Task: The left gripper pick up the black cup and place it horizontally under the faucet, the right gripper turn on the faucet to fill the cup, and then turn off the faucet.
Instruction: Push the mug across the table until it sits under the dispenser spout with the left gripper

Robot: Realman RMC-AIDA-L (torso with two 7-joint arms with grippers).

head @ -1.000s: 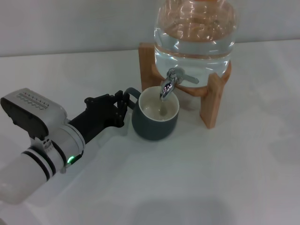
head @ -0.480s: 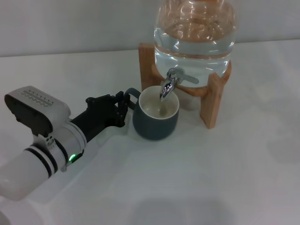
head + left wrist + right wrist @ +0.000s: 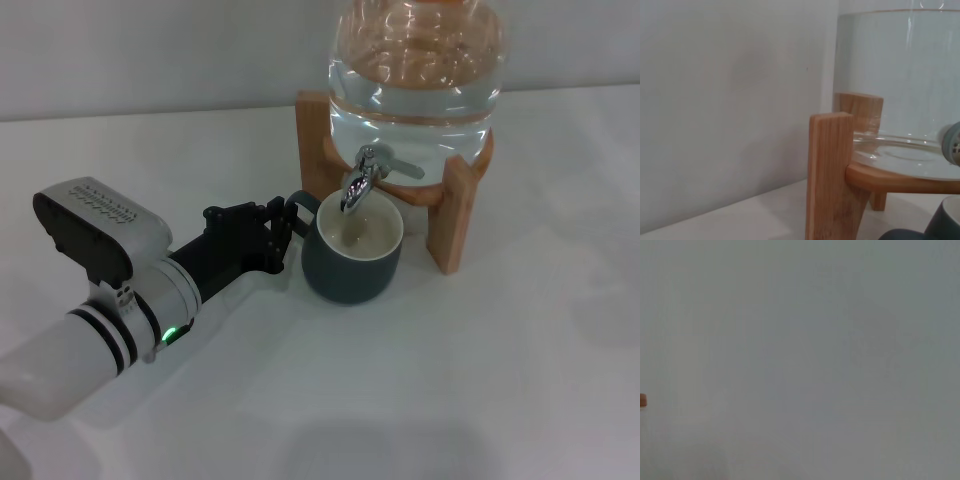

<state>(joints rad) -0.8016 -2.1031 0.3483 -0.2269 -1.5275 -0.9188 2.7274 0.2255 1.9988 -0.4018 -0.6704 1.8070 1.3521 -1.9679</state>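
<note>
The black cup (image 3: 350,270) stands upright on the white table, its cream inside right below the spout of the chrome faucet (image 3: 362,180). My left gripper (image 3: 285,232) comes in from the left and is shut on the cup's small loop handle. The faucet's flat lever points to the right. In the left wrist view a dark edge of the cup (image 3: 945,222) and a bit of the faucet (image 3: 952,142) show. The right gripper appears in no view.
The clear water jar (image 3: 415,70) sits in a wooden stand (image 3: 455,215) just behind and to the right of the cup. The left wrist view shows a stand leg (image 3: 830,175) close by. White table (image 3: 450,380) lies open in front.
My left gripper has slid to the right with the cup, leaving the spout over the left part of the cup's opening.
</note>
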